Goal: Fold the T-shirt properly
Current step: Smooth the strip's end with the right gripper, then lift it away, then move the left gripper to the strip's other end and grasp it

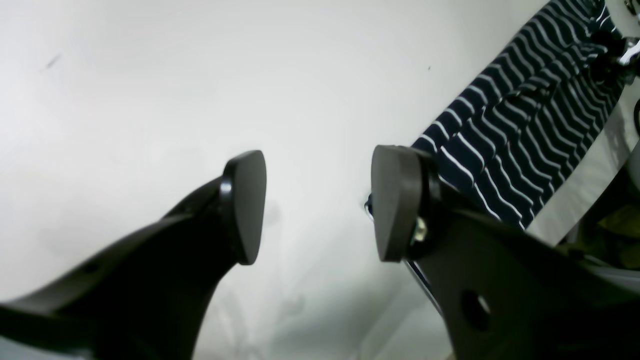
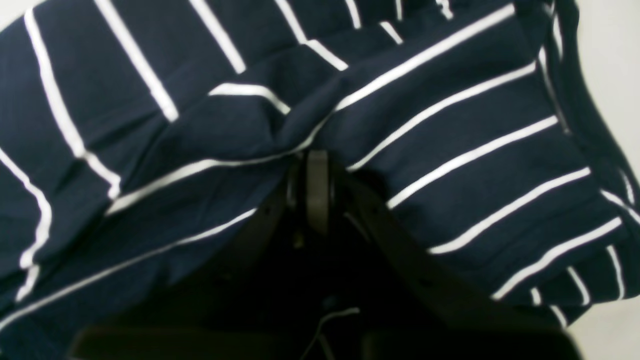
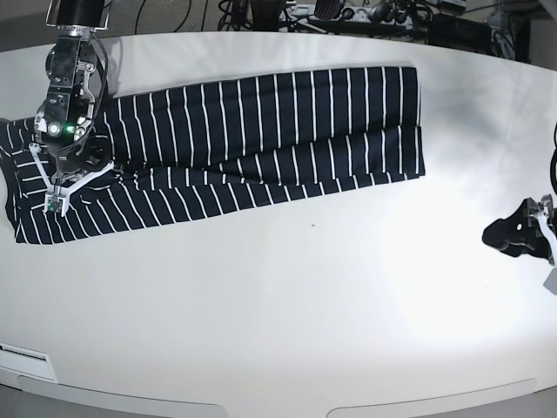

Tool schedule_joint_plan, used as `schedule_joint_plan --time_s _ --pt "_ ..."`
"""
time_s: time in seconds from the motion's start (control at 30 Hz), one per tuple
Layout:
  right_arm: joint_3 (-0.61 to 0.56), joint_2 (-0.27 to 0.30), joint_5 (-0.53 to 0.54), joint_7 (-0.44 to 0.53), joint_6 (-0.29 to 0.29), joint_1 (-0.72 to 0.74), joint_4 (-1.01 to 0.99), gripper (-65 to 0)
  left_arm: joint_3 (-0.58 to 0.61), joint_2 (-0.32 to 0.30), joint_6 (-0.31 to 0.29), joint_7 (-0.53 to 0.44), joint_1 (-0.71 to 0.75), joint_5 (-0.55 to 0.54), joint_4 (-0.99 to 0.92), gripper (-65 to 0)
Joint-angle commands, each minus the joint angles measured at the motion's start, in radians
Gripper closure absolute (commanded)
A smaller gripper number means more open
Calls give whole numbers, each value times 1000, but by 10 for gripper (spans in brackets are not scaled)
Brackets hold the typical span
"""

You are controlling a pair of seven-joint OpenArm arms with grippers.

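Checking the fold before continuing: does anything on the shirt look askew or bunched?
Yes. The T-shirt lies in a long band, but cloth puckers into wrinkles around the shut right gripper, and the lower folded edge looks uneven there.

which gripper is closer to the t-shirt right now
Right. The right gripper is shut on a fold of the T-shirt at its end. The left gripper hangs open over bare table, well off the shirt's other end.

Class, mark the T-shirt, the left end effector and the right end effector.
T-shirt [image 3: 287, 122]: base view, flat middle of the cloth.
Left end effector [image 1: 320, 202]: left wrist view, gap between open pads.
Right end effector [image 2: 317, 165]: right wrist view, tips shut on cloth.
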Motion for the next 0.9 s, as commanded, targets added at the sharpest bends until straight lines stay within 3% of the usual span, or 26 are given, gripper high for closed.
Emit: schedule_joint_plan --time_s 0.0,0.1,0.27,0.4,0.47,0.57,0.7,0.87 --pt "24 14 -2 -41 -10 9 -5 0 -14 -27 5 -10 -5 -17 10 -356" --pt "74 18 23 -45 10 39 0 0 -14 -25 4 -10 46 -20 10 -356" --pt "124 42 256 -35 161 57 51 0 -15 -21 8 -3 116 -25 10 -356" --pt "126 95 394 -32 277 57 117 0 -20 -15 9 60 157 -25 10 -356" --pt "126 134 451 -32 323 57 154 -1 -38 -5 42 74 176 -25 10 -356" --pt "127 224 528 -39 365 57 179 -129 -56 -10 65 76 205 -25 10 -356" --pt "158 359 596 -53 377 57 182 -276 -56 -36 77 76 253 -25 10 -356" --pt "270 473 606 -55 370 51 181 -300 -56 -33 86 74 327 -25 11 -356"
